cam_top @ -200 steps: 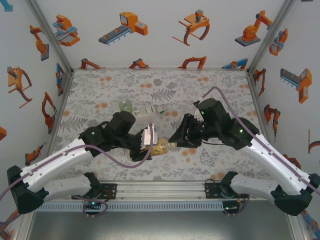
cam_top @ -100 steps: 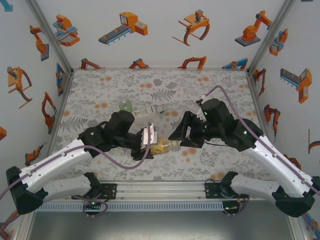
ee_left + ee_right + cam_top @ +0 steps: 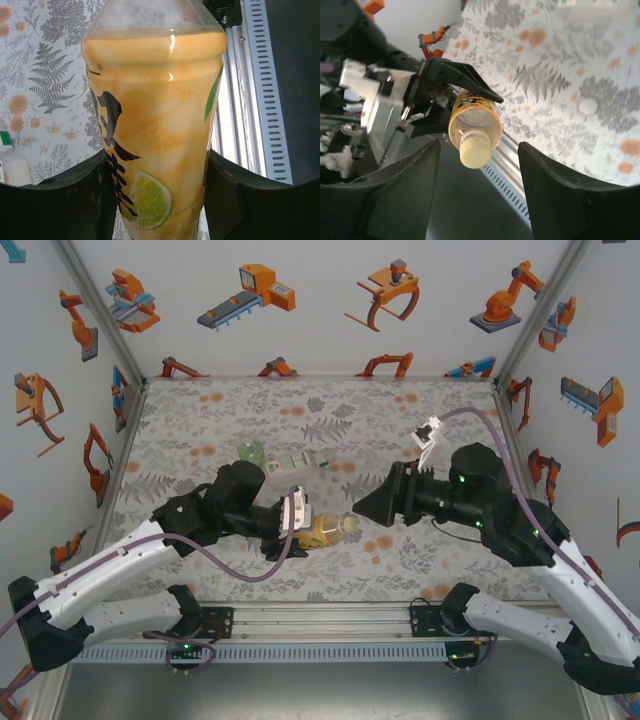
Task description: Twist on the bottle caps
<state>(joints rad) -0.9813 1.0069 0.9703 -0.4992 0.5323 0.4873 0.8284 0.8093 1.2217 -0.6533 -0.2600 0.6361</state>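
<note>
My left gripper (image 3: 303, 528) is shut on the amber bottle (image 3: 325, 533), holding it tilted above the table with its neck toward the right arm. The left wrist view has the yellow lime label (image 3: 150, 130) between both fingers (image 3: 75, 200). A pale cap (image 3: 475, 151) sits on the bottle's neck. My right gripper (image 3: 360, 512) is open, just right of the cap and apart from it. In the right wrist view its two fingers (image 3: 405, 195) stand wide on either side of the cap, touching nothing. A second whitish cap (image 3: 588, 106) lies loose on the table.
The clear bottle (image 3: 295, 468) with the green-white label lies on its side behind the left gripper; the squat green-tinted bottle (image 3: 250, 451) is just beyond it. The metal rail (image 3: 320, 620) runs along the near table edge. Patterned walls enclose three sides.
My right gripper has drawn back to the right, away from the amber bottle's neck, and the cap now shows bare. The left gripper has kept the bottle nearly still.
</note>
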